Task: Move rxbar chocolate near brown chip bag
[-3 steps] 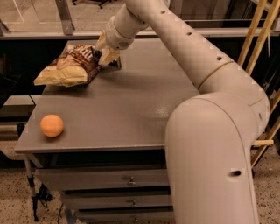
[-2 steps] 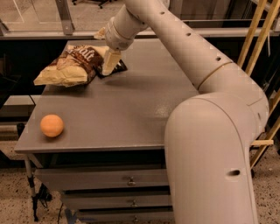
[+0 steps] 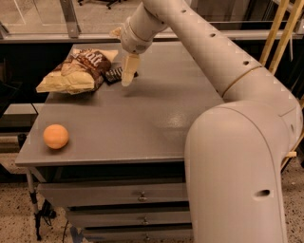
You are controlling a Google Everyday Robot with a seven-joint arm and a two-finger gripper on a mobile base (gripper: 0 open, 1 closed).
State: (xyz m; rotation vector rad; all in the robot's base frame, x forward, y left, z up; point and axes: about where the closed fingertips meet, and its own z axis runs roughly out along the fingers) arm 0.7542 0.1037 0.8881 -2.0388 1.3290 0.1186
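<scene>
One risk: the gripper hangs over the right end of the rxbar chocolate, and though it is open now, rising while clenched would drag the bar away from the brown chip bag. The bar lies flat on the table just beside the bag's right edge, long axis running left to right, pointing at the bag

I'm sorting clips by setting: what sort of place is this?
Probably a lab or office: metal table with drawers, glass wall behind. The gripper hangs by the rxbar beside the chip bag.
</scene>
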